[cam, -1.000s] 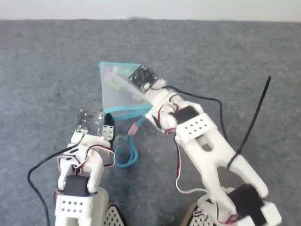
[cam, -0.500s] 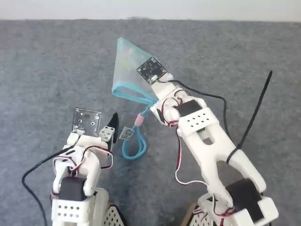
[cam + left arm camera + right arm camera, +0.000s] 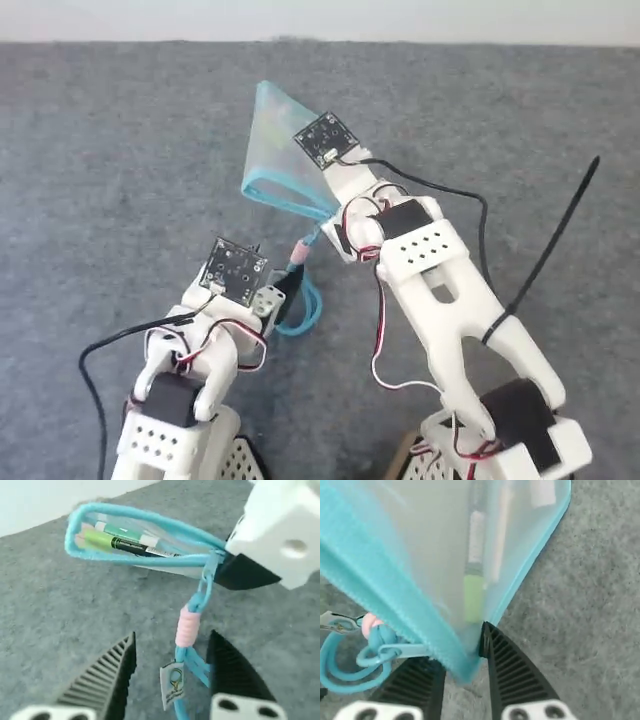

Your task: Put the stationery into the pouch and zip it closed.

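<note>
A translucent blue pouch (image 3: 275,150) with a turquoise zipper edge is lifted off the grey table, its mouth open toward the near side. My right gripper (image 3: 464,672) is shut on the pouch (image 3: 445,555) at its zipper-end corner. Pens and a green marker (image 3: 117,542) lie inside the pouch (image 3: 150,555). A pink zipper pull (image 3: 186,627) with a blue cord loop (image 3: 303,310) and a small tag (image 3: 171,685) hangs below the mouth. My left gripper (image 3: 172,652) is open, its fingers on either side of the pull, not touching it.
Grey carpet-like table surface (image 3: 100,150) stretches all around. A black cable (image 3: 555,240) rises at the right side. The right arm's white body (image 3: 440,290) stands close beside the left arm (image 3: 200,370).
My right gripper kept the pouch raised off the table and tilted. The left arm swung to the right and slightly back, bringing its open fingers around the hanging zipper pull.
</note>
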You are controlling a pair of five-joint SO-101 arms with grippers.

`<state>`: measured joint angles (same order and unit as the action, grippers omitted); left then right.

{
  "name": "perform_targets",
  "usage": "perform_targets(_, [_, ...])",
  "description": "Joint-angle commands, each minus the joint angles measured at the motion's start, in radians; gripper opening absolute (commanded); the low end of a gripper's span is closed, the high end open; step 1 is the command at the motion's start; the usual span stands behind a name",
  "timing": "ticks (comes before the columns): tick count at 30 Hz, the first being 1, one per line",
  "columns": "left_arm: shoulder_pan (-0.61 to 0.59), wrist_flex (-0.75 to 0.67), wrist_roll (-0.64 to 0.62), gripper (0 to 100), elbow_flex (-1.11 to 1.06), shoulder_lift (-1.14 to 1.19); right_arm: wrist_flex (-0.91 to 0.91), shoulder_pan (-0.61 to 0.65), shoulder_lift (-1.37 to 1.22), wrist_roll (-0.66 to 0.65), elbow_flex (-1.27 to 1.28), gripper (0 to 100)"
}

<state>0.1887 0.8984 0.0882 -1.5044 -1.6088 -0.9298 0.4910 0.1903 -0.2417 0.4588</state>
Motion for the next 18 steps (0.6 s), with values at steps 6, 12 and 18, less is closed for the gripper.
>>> perform_targets(6, [0.008, -0.055, 0.012, 26, -0.016, -0.009, -0.088, 0.058, 0.216, 0.021, 0.034, 0.7])
perform_targets(12, [0.008, -0.055, 0.012, 26, -0.019, -0.009, -0.09, 0.105, 0.357, 0.017, 0.126, 0.7])
perform_targets(18, [0.021, -0.058, 0.014, 25, -0.03, -0.009, -0.12, 0.134, 0.429, 0.014, 0.16, 0.7])
